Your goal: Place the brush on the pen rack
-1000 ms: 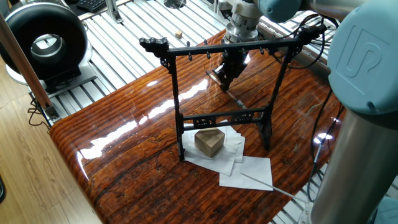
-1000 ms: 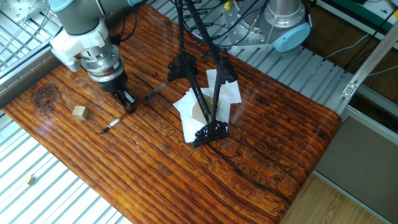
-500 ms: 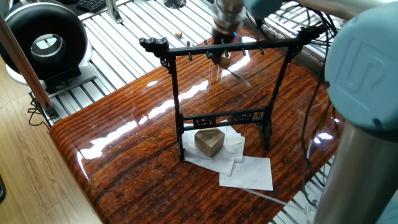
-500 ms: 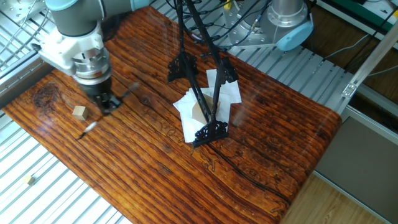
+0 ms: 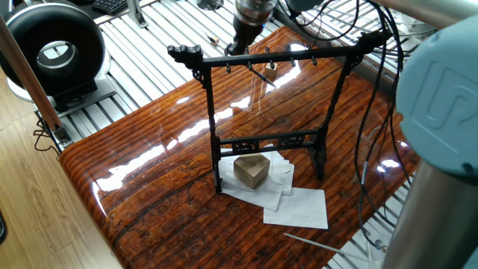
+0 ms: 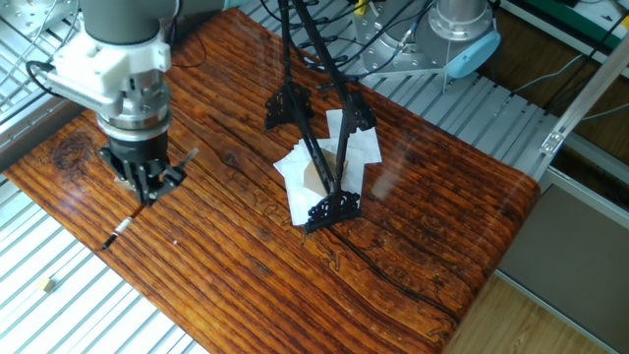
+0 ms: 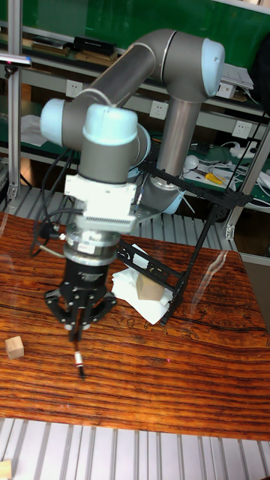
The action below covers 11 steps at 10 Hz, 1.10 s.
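The tall fixed view faces the claw [image 7: 79, 319] head-on: its fingers converge to a point and pinch the middle of the brush [image 7: 76, 352], which sticks out on both sides of them over the desk [image 7: 187, 375], tip clear of the wood. To the left, near the desk's left edge, a small wooden cube [image 7: 13, 346] sits. To the right stands the pen rack [image 7: 196, 247], tilted in this perspective, with a tan block [image 7: 148, 289] on white paper [image 7: 127, 289] under it.

The other fixed view looks down from above. Here the claw [image 6: 145, 182] is over the desk's [image 6: 413, 197] left part, closed on the brush [image 6: 126, 224], whose dark tip points toward the near-left edge. The cube is hidden in this view. The pen rack [image 6: 313, 118] stands well apart to the right, seen almost end-on, over the paper [image 6: 295, 167].

One fixed view shows the pen rack [image 5: 269, 119] face-on: top crossbar with small pegs, ornate lower rail, feet on the paper [image 5: 295, 205], the tan block [image 5: 252, 170] between the uprights. The arm's wrist [image 5: 246, 19] shows behind the crossbar, but the claw and brush are not clearly visible there. A thin pale rod [image 5: 317, 243] lies at the desk's near-right edge.
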Tool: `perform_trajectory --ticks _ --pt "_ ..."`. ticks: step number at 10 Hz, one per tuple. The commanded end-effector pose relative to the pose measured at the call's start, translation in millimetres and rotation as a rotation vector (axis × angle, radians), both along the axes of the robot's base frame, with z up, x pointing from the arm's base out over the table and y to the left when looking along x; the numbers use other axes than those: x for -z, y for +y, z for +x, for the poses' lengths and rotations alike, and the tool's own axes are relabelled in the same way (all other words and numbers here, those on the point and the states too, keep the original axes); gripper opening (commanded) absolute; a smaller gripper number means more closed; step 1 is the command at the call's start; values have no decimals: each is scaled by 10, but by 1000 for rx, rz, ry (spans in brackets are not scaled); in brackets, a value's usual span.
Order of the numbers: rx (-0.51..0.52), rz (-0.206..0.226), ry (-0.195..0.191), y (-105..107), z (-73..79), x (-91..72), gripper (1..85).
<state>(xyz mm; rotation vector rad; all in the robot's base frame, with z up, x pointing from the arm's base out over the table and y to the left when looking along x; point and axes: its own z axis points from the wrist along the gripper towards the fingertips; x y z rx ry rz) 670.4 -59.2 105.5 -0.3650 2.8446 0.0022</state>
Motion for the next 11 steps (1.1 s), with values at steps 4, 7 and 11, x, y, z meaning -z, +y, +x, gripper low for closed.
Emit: perform_trajectory --ticks 4,7,11 --pt "-59 124 30 412 -259 -325 10" --pt "-103 136 6 463 -287 -411 10" --pt "-120 135 71 459 -639 -504 10"
